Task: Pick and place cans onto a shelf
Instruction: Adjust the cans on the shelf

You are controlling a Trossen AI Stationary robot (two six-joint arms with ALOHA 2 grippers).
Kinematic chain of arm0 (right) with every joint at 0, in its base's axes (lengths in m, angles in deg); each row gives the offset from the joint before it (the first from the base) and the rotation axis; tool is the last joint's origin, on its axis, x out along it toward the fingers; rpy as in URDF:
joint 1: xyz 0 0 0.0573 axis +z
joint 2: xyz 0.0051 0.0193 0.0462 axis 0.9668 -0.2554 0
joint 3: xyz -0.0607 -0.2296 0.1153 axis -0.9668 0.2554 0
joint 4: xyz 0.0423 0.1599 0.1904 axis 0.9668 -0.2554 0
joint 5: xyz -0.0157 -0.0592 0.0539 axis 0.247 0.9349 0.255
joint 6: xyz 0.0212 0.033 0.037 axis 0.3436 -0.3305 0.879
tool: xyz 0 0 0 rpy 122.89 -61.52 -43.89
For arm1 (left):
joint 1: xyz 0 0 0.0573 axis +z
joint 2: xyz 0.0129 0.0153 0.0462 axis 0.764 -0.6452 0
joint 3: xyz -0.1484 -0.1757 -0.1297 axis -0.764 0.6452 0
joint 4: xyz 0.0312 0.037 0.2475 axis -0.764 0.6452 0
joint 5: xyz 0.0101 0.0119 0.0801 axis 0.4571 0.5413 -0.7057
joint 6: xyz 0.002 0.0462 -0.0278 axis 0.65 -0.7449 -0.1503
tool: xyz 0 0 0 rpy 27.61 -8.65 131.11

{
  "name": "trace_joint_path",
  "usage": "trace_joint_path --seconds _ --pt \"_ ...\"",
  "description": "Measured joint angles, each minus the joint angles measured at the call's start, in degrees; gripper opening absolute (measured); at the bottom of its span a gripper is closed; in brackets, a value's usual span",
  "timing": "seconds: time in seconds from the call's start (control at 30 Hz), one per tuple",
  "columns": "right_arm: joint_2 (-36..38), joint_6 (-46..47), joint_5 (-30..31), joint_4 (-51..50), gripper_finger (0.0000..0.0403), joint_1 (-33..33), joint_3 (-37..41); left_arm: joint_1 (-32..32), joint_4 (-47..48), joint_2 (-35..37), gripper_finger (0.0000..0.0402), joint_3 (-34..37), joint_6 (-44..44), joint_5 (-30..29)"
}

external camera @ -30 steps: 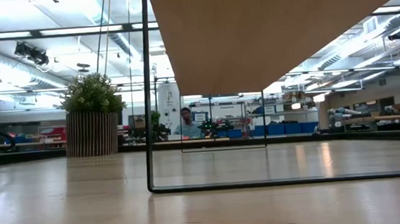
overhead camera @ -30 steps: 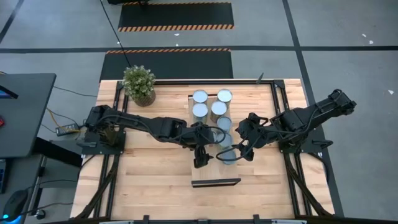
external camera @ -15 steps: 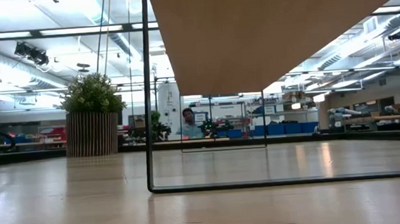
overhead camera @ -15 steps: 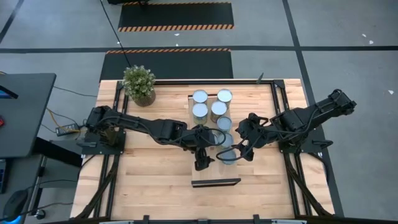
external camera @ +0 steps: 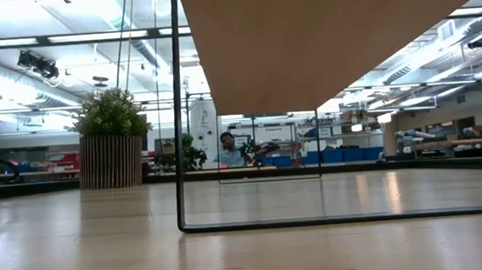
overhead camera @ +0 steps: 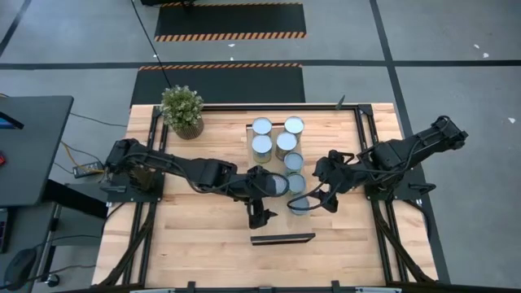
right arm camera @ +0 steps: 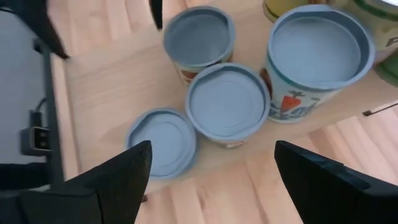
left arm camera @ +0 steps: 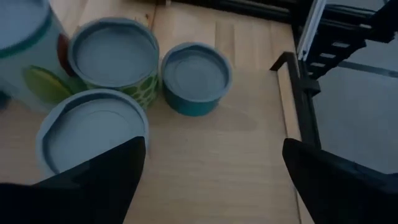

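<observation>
Several silvery cans (overhead camera: 286,142) stand upright in a cluster on the light-wood shelf (overhead camera: 285,225), whose underside (external camera: 328,35) fills the top of the low view. My left gripper (overhead camera: 260,215) hangs open over the shelf's near left part, beside the nearest cans (left arm camera: 91,132). My right gripper (overhead camera: 322,198) hangs open on the right of the nearest can (overhead camera: 299,203), above a can with a pale lid (right arm camera: 227,102). Neither gripper has anything between its fingers.
A potted plant (overhead camera: 181,111) stands at the table's far left corner. Black metal legs (external camera: 179,156) carry the shelf above the wooden tabletop (external camera: 249,253). A dark desk (overhead camera: 28,146) stands left of the table. A person (external camera: 225,149) sits far off in the room.
My left gripper has drawn back from the cans toward the table's near edge and a little to the left, staying open. The cans have kept their places.
</observation>
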Motion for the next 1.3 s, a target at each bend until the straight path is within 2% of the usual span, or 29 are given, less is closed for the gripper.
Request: trace_joint_path --seconds 0.17,0.3,0.43,0.6,0.8,1.0,1.3 --pt "3.4 0.4 1.9 4.8 0.0347 3.1 1.8 -2.3 -3.0 4.6 0.0365 3.3 -0.9 -3.4" --pt "6.4 2.0 5.3 11.8 0.0347 5.1 6.9 -3.1 -8.3 7.6 0.0331 9.3 0.7 -5.2" --pt "9.0 4.0 5.8 18.8 0.0347 6.2 12.7 -3.7 -12.2 10.0 0.0299 12.8 3.3 -7.6" --pt "12.3 4.3 8.2 26.6 0.0347 6.6 18.7 -4.3 -10.7 10.9 0.0270 14.3 4.2 -11.7" --pt "16.1 4.5 8.0 26.3 0.0347 4.0 21.1 -3.6 -2.8 11.7 0.0232 14.4 4.1 -15.4" --pt "19.4 6.2 8.0 22.1 0.0347 -1.4 21.1 -2.0 2.5 12.3 0.0189 14.4 0.9 -15.7" --pt "19.7 6.2 7.2 14.1 0.0347 -19.5 21.1 0.0 4.3 15.0 0.0151 14.4 -4.1 -14.7"
